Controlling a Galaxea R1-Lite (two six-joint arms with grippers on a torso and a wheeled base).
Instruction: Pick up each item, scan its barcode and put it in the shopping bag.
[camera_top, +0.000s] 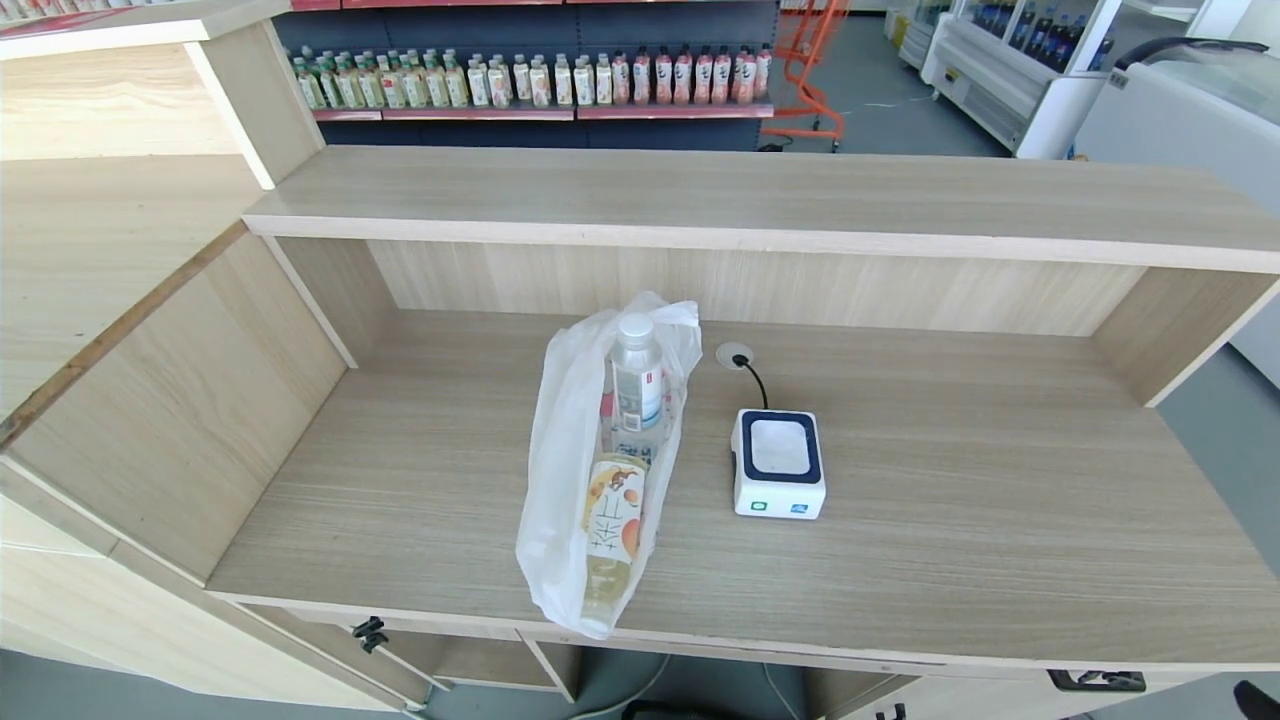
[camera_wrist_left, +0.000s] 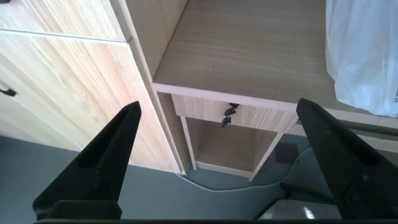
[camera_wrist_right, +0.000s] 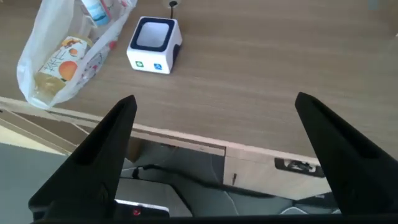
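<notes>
Both drinks are in the bag

Below the desk's (camera_top: 1000, 480) front edge, the left gripper (camera_wrist_left: 219, 103) and right gripper (camera_wrist_right: 216, 98) hang wide open, holding nothing; the job looks done. The shopping bag (camera_top: 560, 480) lies at that edge with a juice bottle (camera_top: 612, 520) and a clear bottle (camera_top: 637, 385) inside. The scanner (camera_top: 778, 462) sits just beside it.

light wood-grain table (camera_top: 950, 500), bounded by a raised back ledge (camera_top: 760, 195) and an angled side panel (camera_top: 190, 400) on the left. round cable port (camera_top: 735, 353) set in the surface near the back wall. below the front edge, a drawer front with a small black fitting (camera_top: 369, 633), above an open compartment (camera_wrist_left: 224, 146). behind the table: a shelf row of bottled drinks (camera_top: 530, 80), an orange metal frame (camera_top: 808, 97), and white chest freezers (camera_top: 1000, 95) at right. grey floor (camera_top: 900, 100).
</notes>
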